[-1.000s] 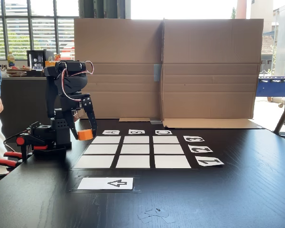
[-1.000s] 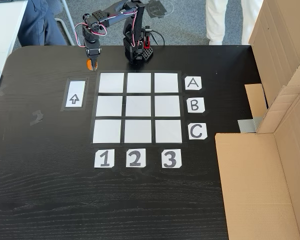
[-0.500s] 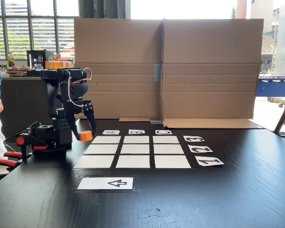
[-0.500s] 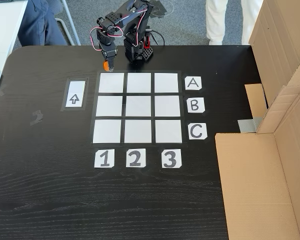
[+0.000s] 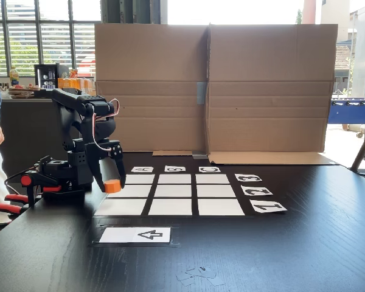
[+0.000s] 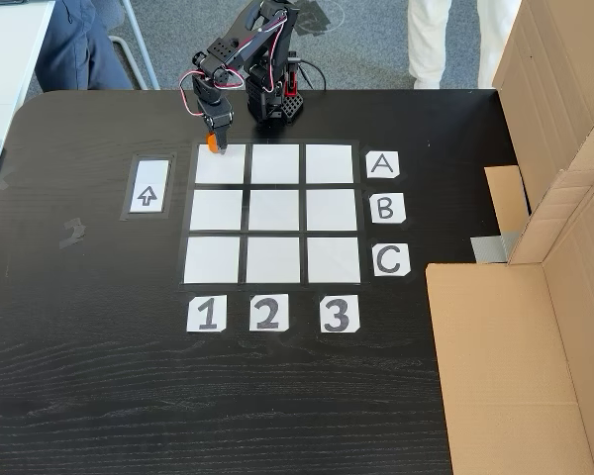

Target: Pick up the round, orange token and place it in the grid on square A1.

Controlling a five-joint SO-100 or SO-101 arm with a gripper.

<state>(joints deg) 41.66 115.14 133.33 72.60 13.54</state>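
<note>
— What's on the table (image 6: 99,376), counted left to right from the view looking down?

— One white card with a black arrow (image 6: 148,185), then one grid (image 6: 272,212) of nine white squares in three rows of three, then three letter labels, A (image 6: 382,164), B (image 6: 386,209) and C (image 6: 390,260), down its right side. Three number labels, 1 (image 6: 207,314), 2 (image 6: 267,313) and 3 (image 6: 338,315), run along its near edge. One black arm stands at the far edge of the table, its base (image 6: 274,99) just beyond the grid.

— Anything else around?

— A person's blue-clad leg (image 6: 74,45) at the top left, white trouser legs (image 6: 445,40) at the top right, and big folded cardboard (image 6: 535,297) over the table's right side. In the low side view the cardboard (image 5: 213,88) stands as a wall behind the grid, and red-handled clamps (image 5: 9,204) sit at the left by the arm's base. Nothing lies on the squares themselves.

— And the round, orange token?

— One only. The claw (image 6: 215,140) is pinching the round, orange token (image 6: 213,144) between its two fingers, pointing down. From above it sits at the far left corner of square A1 (image 6: 221,164), over its edge.

— Touching the paper?

— In the side view the token (image 5: 112,186) hangs at the claw's tips (image 5: 112,184), low by the grid's left side; whether it touches the square I cannot tell.
</note>
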